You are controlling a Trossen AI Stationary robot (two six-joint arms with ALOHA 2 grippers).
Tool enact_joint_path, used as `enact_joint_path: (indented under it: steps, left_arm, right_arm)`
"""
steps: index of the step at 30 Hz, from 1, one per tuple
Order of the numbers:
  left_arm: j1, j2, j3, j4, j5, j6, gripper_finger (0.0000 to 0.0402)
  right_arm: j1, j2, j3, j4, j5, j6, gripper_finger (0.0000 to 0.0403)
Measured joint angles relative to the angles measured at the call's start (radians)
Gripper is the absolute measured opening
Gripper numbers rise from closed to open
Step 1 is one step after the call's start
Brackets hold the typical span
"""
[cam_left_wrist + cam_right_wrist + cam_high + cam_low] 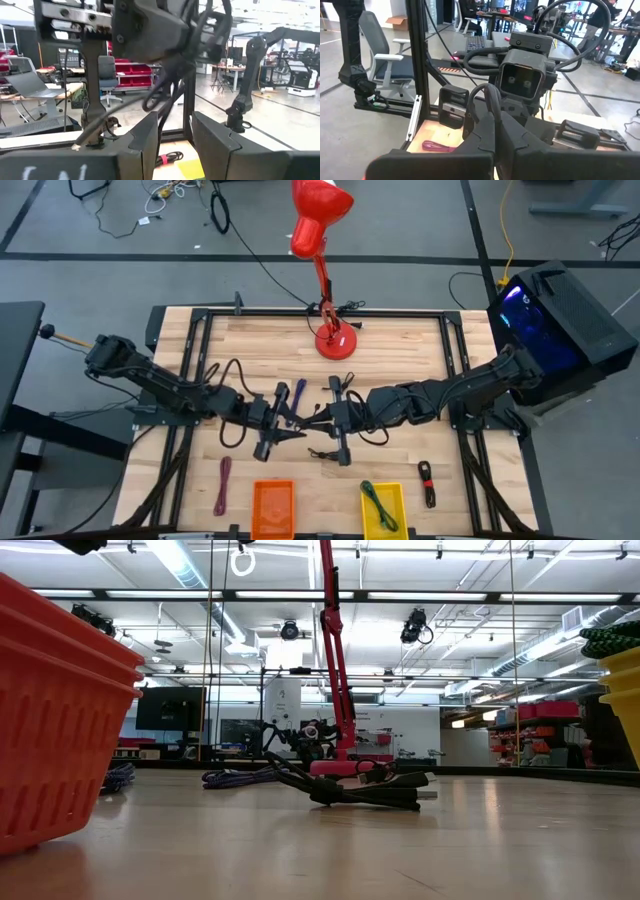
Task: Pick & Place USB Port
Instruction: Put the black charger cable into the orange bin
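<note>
My two grippers meet tip to tip above the middle of the table. My right gripper (pixel 496 131) is shut on a thin black cable (pixel 485 92), which arches up in a loop over its fingertips. My left gripper (pixel 176 134) stands open facing it, and the cable's loop (pixel 159 97) runs down into the gap between its fingers. Whether the left fingers touch the cable I cannot tell. Another stretch of black cable with a plug (pixel 365 790) lies on the table below (pixel 325 452). My right gripper pinches the black cable (pixel 492 114) between its two fingers, which point about level from the table's right side. The cable rises from the fingertips in a slack loop. A strand (pixel 107 122) hangs slanting down from it.
A red desk lamp (pixel 334 340) stands at the far middle. At the near edge are an orange bin (pixel 272 508) and a yellow bin (pixel 396 498) holding a green cable (pixel 378 502). A purple cable (pixel 222 485), a blue-purple cable (pixel 298 395) and a black-red cable (pixel 427 483) lie on the table.
</note>
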Motion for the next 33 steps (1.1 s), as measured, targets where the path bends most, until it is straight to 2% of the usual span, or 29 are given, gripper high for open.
enact_joint_path:
  steps: [9, 11, 15, 16, 26, 33]
  left_arm:
    - [0.0, 0.0, 0.0, 0.007, -0.002, 0.0, 0.012]
    - [0.0, 0.0, 0.0, 0.004, -0.011, 0.002, 0.0101]
    - [-0.001, 0.0, 0.0, 0.002, -0.043, 0.023, 0.0021]
    - [-0.001, 0.0, 0.0, 0.001, -0.052, 0.023, 0.0013]
    - [-0.004, 0.0, 0.0, -0.008, -0.063, 0.016, 0.0003]
    - [-0.024, 0.0, 0.0, -0.056, -0.123, 0.008, 0.0001]
  right_arm:
    - [-0.005, 0.01, 0.001, 0.007, -0.002, -0.003, 0.0]
    - [-0.005, 0.01, 0.001, 0.007, -0.004, -0.003, 0.0]
    - [-0.006, 0.01, 0.001, 0.007, 0.0, -0.003, 0.0]
    - [-0.006, 0.01, 0.001, 0.007, -0.001, -0.002, 0.0]
    - [-0.006, 0.01, 0.0, 0.003, 0.0, -0.002, 0.0004]
    - [-0.006, 0.011, 0.0, -0.002, -0.001, -0.01, 0.0061]
